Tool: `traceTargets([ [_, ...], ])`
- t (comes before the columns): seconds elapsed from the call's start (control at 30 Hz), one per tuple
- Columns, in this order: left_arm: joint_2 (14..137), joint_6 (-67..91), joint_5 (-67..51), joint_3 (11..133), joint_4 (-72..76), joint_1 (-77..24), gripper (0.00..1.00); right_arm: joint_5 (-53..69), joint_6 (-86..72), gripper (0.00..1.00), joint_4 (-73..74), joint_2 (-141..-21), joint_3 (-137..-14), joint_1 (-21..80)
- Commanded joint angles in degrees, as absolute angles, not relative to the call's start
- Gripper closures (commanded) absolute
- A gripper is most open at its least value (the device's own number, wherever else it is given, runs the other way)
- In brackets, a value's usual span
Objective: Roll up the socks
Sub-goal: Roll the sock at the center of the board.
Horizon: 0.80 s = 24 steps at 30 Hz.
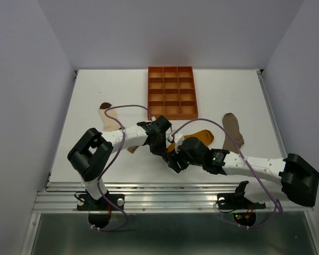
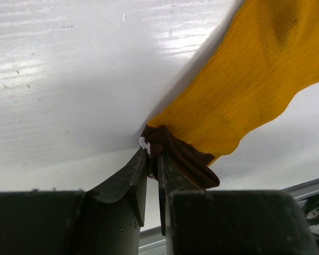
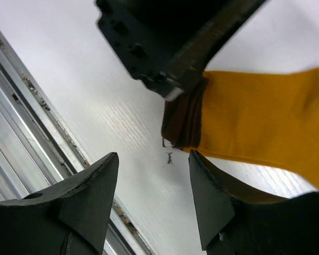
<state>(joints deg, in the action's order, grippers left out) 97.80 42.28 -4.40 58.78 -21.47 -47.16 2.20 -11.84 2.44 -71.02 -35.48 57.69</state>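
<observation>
Well, an orange plastic tray of little boxes (image 1: 170, 91) sits at the back, with a brown cloth sock (image 1: 233, 130) to the right and a cream sock (image 1: 109, 118) to the left. The ribbed mustard-yellow sock (image 2: 244, 79) lies near the front. The left gripper (image 2: 154, 155) pinches its dark cuff; the right gripper (image 3: 153, 156) hangs open just beside. Smooth white table (image 1: 95, 95), grey walls (image 1: 21, 79).
</observation>
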Motion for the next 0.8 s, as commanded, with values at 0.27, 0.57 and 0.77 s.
traceTargets([
  [0.27,98.7,42.5,-5.5,61.7,-29.1,-47.3,1.0,-18.4,-2.8,0.43,-1.0,-79.4,-42.1,72.2],
  [0.57,99.1,42.6,-6.1,61.3,-29.1,-47.3,1.0,-28.6,-0.8,0.42,-0.2,-86.1,-45.7,76.4],
  [0.77,98.7,42.5,-6.2,60.8,-29.5,-47.3,1.0,-31.3,-0.8,0.41,-0.2,-88.1,-46.7,77.0],
])
